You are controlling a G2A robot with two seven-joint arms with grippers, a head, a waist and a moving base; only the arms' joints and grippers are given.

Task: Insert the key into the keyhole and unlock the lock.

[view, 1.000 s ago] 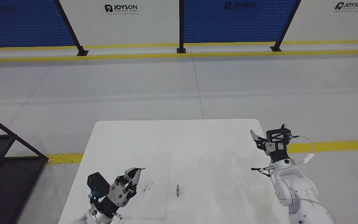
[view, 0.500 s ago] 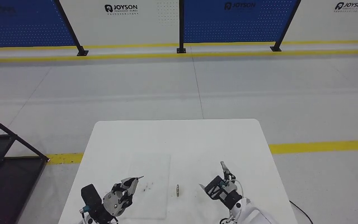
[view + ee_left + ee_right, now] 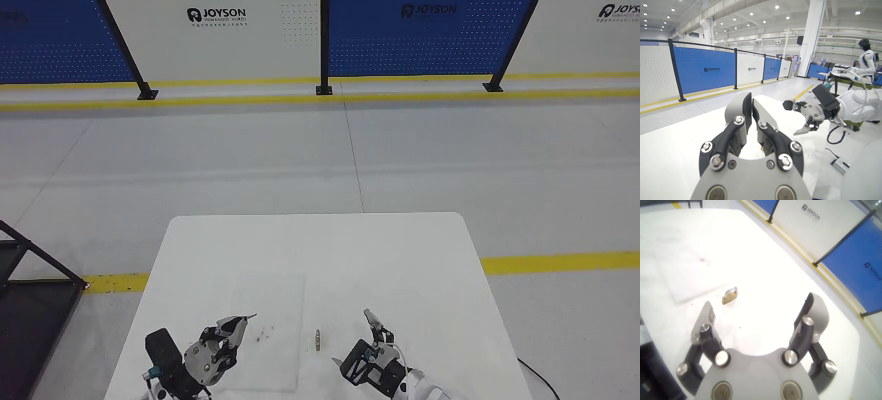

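The gold padlock [image 3: 730, 297] sits near the desk's [image 3: 400, 250] middle. The right gripper [image 3: 760, 302] is wide open and empty. The left gripper [image 3: 752, 100] is pinched shut.

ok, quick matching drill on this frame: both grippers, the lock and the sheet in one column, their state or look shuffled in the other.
1. left gripper
2. right gripper
3. lock
4. sheet

A. jaws wide open
B. brass, lying on the table
C. jaws shut
D. pale, flat on the table

Pairs: 1-C, 2-A, 3-B, 4-D
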